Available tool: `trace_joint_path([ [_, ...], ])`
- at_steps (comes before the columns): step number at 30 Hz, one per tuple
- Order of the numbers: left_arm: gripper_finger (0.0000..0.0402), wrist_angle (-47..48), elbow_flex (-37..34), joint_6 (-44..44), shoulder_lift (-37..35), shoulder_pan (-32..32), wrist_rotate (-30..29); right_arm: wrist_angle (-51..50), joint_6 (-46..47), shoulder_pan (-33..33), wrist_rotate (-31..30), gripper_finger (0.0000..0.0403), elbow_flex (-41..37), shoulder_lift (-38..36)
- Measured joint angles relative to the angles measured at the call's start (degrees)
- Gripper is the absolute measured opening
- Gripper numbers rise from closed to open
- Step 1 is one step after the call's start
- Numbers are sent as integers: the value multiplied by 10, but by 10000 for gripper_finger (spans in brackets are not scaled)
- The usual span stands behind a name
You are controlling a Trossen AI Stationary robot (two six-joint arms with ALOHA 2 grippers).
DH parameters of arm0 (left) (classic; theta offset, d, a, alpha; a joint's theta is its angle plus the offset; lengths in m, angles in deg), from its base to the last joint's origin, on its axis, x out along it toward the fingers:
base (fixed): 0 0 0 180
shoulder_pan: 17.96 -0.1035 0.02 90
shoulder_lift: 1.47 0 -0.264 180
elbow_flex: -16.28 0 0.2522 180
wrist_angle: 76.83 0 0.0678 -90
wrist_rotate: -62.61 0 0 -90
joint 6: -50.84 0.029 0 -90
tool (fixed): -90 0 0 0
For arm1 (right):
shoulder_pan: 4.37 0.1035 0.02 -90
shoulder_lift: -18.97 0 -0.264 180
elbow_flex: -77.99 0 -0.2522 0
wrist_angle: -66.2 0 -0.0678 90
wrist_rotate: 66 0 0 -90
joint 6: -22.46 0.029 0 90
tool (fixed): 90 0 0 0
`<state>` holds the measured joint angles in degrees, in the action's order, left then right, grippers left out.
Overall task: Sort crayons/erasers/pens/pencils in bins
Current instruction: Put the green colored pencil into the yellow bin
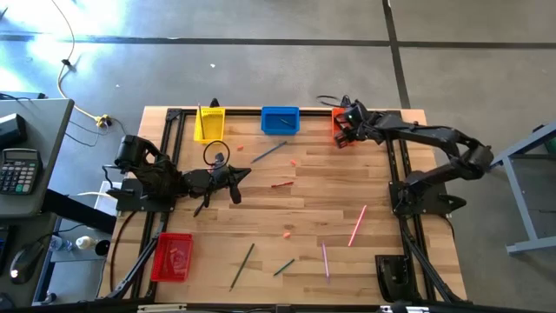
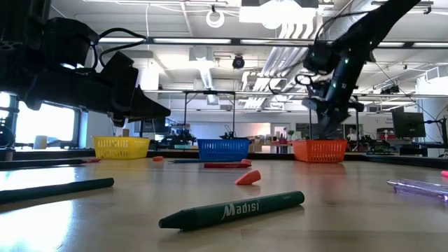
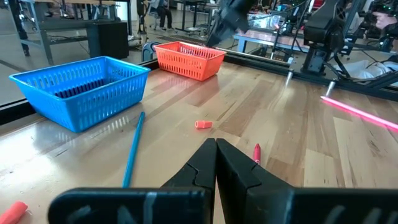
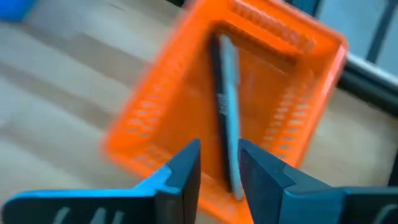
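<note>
Right end effector (image 4: 217, 163) part-open, empty, above orange bin (image 4: 283, 93); inside, slim grey-black pen (image 4: 225, 102), blurred, apparently lying loose.

Only thing you can actually read is "Madisi" in pale letters along the dark green crayon (image 2: 234, 209), lying bottom centre of the low view. The calculator (image 1: 19, 169) keys at the high view's left edge are too small.
</note>
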<state>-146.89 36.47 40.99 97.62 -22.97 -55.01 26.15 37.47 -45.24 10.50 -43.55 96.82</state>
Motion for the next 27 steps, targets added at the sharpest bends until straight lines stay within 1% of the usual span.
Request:
trace_joint_path([
  [3,0,0,0,2,0,0,0,21,-10,36,0,54,-2,-36],
  [6,0,2,0,5,0,0,2,76,-6,76,0,14,-28,-69],
  [7,0,2,0,5,0,0,5,100,-5,90,0,7,-40,-78],
  [10,0,2,0,6,0,0,18,194,2,136,1,10,-84,-95],
  [13,0,2,0,11,0,0,36,295,8,182,2,11,-137,-97],
  [17,0,22,15,25,0,0,85,454,-6,239,2,2,-207,-97],
  [20,0,61,44,21,0,1,121,562,-34,273,2,4,-247,-97],
  [23,0,130,86,21,0,7,152,630,-66,296,2,2,-269,-97],
  [27,0,215,135,26,0,22,163,663,-102,311,2,1,-277,-97],
])
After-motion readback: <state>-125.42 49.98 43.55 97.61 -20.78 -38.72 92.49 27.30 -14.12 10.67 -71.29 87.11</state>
